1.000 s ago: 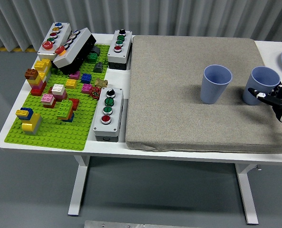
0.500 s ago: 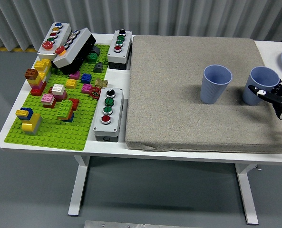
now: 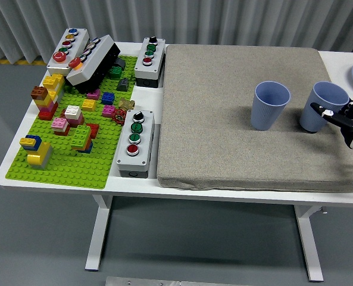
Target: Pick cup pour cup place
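At about three o'clock on the grey mat (image 3: 236, 119), the right hand (image 3: 346, 122) grasps the right-hand blue cup (image 3: 322, 107), which leans a little away from the other blue cup (image 3: 270, 105) standing upright near it at its nine o'clock. The grip looks shallow, one finger on the near side and one behind the cup, so the cup may slip or tip as it is lifted. Tilting too early could spill onto the mat; swinging too close could knock the target cup over.

The mat (image 3: 236, 113) is coarse woven cloth, matt grey-beige. Both blue cups (image 3: 270, 105) (image 3: 320, 106) look like smooth matt plastic. The worktop (image 3: 57, 179) is smooth white laminate. The baseplate (image 3: 69, 161) and bricks (image 3: 81, 138) are glossy plastic.
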Controlling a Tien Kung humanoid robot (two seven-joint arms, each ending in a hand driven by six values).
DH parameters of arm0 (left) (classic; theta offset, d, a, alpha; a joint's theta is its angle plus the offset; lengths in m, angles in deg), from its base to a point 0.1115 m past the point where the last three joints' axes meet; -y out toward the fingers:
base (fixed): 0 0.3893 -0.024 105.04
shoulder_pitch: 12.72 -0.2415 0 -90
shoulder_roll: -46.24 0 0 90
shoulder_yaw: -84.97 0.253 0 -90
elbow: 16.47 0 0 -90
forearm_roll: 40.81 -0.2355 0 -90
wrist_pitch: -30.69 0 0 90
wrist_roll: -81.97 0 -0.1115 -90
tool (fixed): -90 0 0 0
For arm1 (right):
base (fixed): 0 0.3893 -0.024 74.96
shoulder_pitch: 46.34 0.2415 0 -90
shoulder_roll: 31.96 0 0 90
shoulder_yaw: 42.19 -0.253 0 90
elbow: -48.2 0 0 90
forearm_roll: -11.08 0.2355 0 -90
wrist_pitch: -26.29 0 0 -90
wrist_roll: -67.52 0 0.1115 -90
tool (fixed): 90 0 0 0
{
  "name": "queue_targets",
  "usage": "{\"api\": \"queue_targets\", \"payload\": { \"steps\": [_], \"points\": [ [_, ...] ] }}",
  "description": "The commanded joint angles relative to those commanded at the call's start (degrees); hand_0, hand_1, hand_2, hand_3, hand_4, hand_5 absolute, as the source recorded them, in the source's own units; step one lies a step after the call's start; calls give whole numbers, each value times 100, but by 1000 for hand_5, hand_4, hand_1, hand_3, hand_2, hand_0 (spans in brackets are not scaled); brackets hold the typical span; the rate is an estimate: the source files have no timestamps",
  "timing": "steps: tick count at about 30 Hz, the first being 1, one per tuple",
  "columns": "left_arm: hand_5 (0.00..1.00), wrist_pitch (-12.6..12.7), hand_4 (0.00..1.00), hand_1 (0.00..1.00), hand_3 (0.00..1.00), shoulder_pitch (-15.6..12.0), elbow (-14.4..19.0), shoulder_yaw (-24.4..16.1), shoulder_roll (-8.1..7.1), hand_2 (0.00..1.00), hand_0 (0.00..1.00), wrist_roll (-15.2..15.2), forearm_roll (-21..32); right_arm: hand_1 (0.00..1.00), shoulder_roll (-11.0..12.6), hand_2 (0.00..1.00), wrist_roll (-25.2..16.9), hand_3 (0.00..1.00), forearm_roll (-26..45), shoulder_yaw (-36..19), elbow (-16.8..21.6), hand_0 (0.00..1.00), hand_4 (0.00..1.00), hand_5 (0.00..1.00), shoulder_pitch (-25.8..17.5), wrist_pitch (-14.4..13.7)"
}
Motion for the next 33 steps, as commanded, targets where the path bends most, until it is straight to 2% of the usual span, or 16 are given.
{"api": "queue_targets", "payload": {
  "steps": [8, 13, 14, 18, 33],
  "points": [
    [913, 1, 630, 846, 797, -2, -2, -14, -5, 913, 879, 7, -16, 622, 58, 504, -4, 603, -428, 85, 373, 780, 863, 329, 18, -183],
    [913, 3, 630, 846, 797, -17, 0, -19, -7, 913, 879, 10, -19, 622, 67, 504, -24, 603, -1062, 203, 681, 780, 863, 329, -10, -422],
    [912, 3, 630, 846, 798, -23, 0, -22, -7, 913, 879, 13, -21, 631, 65, 506, -28, 605, -1243, 244, 760, 783, 836, 287, -17, -496],
    [912, 6, 630, 846, 798, -24, 3, -20, -10, 913, 879, 15, -24, 631, 78, 506, -13, 605, -1787, 314, 921, 783, 836, 287, -16, -662],
    [910, 1, 631, 846, 798, -40, 6, -6, -17, 914, 879, 9, -9, 637, 89, 508, 234, 610, -3659, 386, 1641, 794, 831, 282, -49, -966]
  ]
}}
